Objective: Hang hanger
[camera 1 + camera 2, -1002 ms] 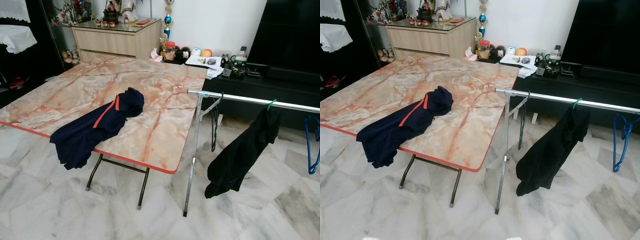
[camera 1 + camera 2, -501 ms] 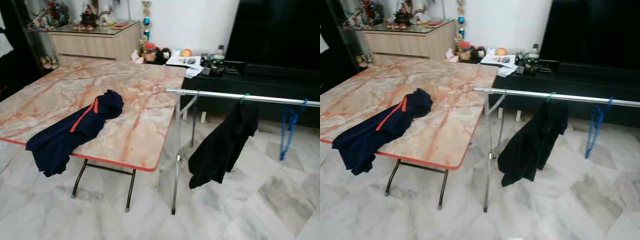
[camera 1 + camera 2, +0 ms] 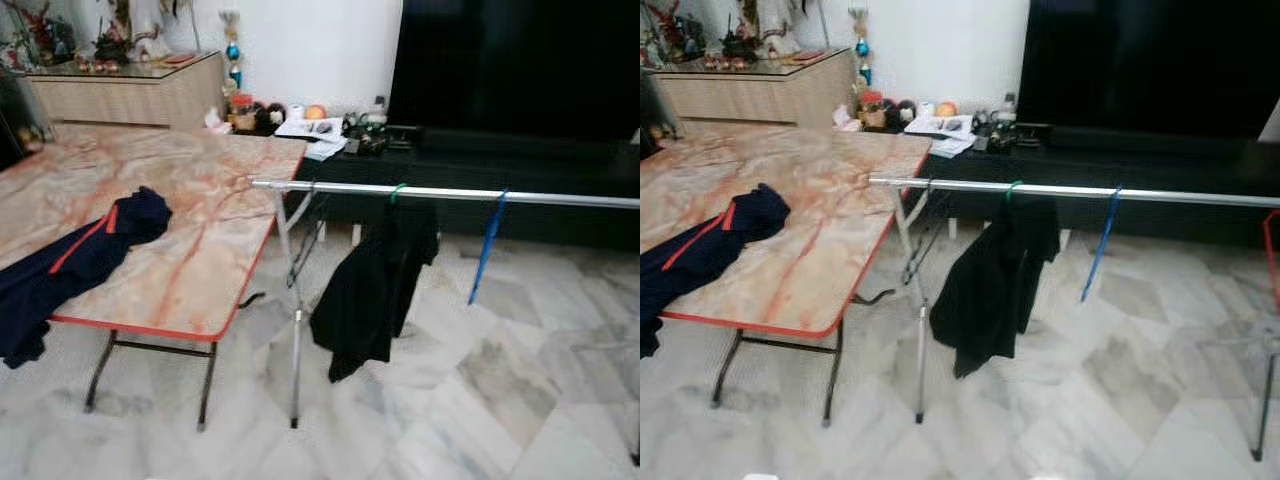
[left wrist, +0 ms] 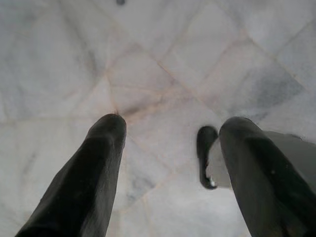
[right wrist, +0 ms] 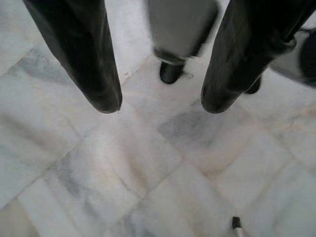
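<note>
- Both grippers are hanging idle, pointed at the pale marble floor tiles [image 3: 520, 400]: our left gripper [image 4: 170, 133] has its two black fingers spread apart with nothing between them, and our right gripper [image 5: 160, 106] is spread and empty too.
- So we're not carrying anything yet. Our guess is we're lining up on the rack before any grab.
- The long silver clothes rail [image 3: 560, 197] runs left to right across the middle, its left end just past the table's far right corner.
- A black garment on a green hanger [image 3: 375, 290] droops from the rail near its left end, and a bare blue plastic hanger [image 3: 487, 245] dangles just right of it, hooked so it swings free.
- That blue one is probably the task's hanger, though it's on the rail already. A red hanger [image 3: 1270, 255] peeks in at the far right edge.
- The orange-veined marble folding table [image 3: 190, 250] sits left, a navy shirt with a red stripe [image 3: 70, 260] slumped over its near edge.
- Room-wise: lots of bare rail right of the blue hanger and open floor in front. Watch the rack's thin upright leg [image 3: 294, 350] and the table's red-trimmed corner.
</note>
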Available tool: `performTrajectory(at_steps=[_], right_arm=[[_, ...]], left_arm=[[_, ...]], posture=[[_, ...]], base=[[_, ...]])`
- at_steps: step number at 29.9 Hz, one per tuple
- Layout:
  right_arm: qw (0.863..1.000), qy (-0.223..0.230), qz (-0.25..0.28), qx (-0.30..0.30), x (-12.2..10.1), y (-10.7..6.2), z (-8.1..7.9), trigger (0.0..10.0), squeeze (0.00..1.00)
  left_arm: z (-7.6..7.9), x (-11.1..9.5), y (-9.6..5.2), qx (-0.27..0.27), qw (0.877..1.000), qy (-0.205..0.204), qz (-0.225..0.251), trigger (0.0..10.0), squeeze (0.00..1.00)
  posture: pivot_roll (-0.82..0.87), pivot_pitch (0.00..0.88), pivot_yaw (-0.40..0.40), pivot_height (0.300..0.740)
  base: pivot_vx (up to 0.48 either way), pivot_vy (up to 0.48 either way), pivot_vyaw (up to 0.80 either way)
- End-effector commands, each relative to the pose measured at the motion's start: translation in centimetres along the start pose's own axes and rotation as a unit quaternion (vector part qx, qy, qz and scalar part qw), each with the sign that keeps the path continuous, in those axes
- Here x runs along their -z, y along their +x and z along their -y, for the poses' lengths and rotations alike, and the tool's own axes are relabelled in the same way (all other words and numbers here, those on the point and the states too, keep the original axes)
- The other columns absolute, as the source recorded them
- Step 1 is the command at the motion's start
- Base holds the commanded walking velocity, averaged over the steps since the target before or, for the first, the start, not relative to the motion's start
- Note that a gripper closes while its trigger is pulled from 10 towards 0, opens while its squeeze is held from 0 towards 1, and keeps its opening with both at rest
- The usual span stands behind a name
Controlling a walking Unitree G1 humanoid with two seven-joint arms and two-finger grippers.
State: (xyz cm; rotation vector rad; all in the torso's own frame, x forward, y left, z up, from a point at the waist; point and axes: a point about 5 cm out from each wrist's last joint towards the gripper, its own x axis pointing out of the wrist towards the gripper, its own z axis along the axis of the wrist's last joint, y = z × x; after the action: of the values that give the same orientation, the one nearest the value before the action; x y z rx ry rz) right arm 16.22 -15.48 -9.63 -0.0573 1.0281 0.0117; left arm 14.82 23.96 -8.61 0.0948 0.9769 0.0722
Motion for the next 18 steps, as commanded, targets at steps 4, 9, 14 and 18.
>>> performTrajectory(at_steps=[4, 9, 14, 18], right_arm=[[1.0, 0.004, 0.001, 0.008, -0.14, 0.02, 0.05, 10.0, 0.0], [1.0, 0.007, -0.002, 0.009, 0.1, -0.02, 0.12, 10.0, 0.0], [1.0, 0.011, -0.002, 0.016, 0.35, -0.07, 0.3, 10.0, 0.0], [1.0, 0.005, -0.002, 0.014, 0.42, -0.09, 0.4, 10.0, 0.0]], left_arm=[[0.33, -0.1, 0.11, 0.005, 1.0, 0.003, -0.003, 10.0, 0.0], [0.41, -0.16, 0.13, 0.005, 1.0, 0.002, -0.001, 10.0, 0.0], [0.62, 0.19, 0.08, 0.01, 1.0, 0.009, -0.007, 10.0, 0.0], [0.59, 0.17, 0.1, 0.008, 1.0, 0.001, -0.008, 10.0, 0.0]], posture=[[0.18, 0.016, 0.016, 0.74], [0.18, 0.0, 0.014, 0.74], [0.17, 0.0, 0.012, 0.74], [0.18, 0.0, 0.005, 0.74]], base=[[0.0, -0.388, 0.0], [0.0, -0.388, 0.0], [0.0, -0.389, 0.0], [0.0, 0.0, 0.0]])
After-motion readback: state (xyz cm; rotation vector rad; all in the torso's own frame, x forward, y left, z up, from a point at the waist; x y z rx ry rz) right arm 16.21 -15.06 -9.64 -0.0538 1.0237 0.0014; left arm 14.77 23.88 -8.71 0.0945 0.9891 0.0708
